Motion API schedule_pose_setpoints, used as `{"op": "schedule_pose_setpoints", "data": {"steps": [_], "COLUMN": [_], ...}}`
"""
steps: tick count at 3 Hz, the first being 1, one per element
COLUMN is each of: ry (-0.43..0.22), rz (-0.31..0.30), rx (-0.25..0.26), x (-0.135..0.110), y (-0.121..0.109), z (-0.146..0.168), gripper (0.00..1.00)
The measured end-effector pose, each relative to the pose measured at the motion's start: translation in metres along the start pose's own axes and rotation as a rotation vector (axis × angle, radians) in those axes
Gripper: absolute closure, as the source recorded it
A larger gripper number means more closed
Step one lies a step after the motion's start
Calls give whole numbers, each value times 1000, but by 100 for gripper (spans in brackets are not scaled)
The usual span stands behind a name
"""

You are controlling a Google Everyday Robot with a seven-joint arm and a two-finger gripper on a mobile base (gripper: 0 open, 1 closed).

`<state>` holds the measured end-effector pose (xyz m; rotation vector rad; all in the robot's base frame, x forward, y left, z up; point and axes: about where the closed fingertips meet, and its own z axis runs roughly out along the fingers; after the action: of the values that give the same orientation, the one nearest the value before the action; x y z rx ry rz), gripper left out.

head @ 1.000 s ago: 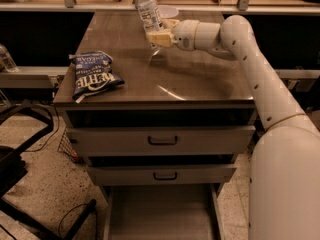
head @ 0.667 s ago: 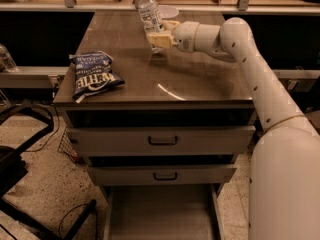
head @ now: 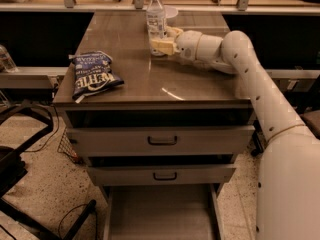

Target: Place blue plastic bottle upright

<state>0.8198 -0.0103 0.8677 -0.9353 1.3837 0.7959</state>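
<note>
Blue plastic bottle (head: 156, 18) upright on cabinet top (head: 130, 71), end effector (head: 161, 45) clasping its base

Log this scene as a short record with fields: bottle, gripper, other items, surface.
bottle: small clear blue plastic bottle with white cap, upright, toward the table's far edge
gripper: gripper around the bottle's lower part, shut on it
other items: dark blue chip bag lying flat near the front left corner; white bowl behind the bottle
surface: brown wooden table with three drawers
</note>
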Motion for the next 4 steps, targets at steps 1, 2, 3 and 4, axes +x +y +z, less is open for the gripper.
{"op": "schedule_pose_setpoints", "data": {"steps": [1,2,3,4], "ry": [0,0,0,0], "rz": [0,0,0,0], "rx": [0,0,0,-1], "x": [-1,-1,-2,-3], "y": [0,0,0,0], "z": [0,0,0,0], "gripper": [98,77,54,31]}}
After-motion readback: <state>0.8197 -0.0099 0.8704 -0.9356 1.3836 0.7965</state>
